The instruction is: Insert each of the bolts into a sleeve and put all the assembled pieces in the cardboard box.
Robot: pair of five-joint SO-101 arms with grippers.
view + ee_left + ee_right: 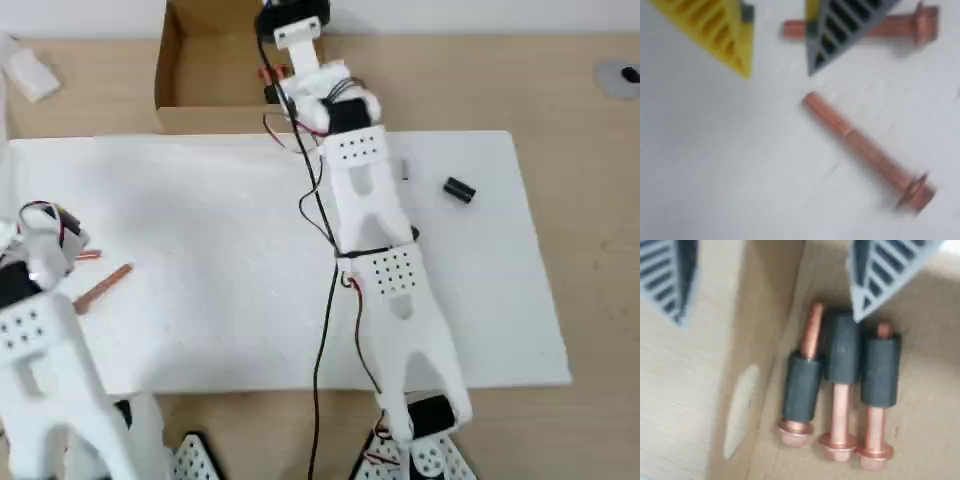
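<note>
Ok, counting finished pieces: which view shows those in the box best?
Right wrist view: three sleeved bolts side by side in the box. High view: the right arm is over that spot. Left wrist view: two loose bolts instead.

No legible text or signs anywhere.

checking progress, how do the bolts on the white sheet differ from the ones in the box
The two bolts on the white sheet are bare; the three bolts in the cardboard box each wear a dark sleeve. The sheet bolts lie apart, angled differently; the box bolts lie side by side. All are copper-coloured.
</note>
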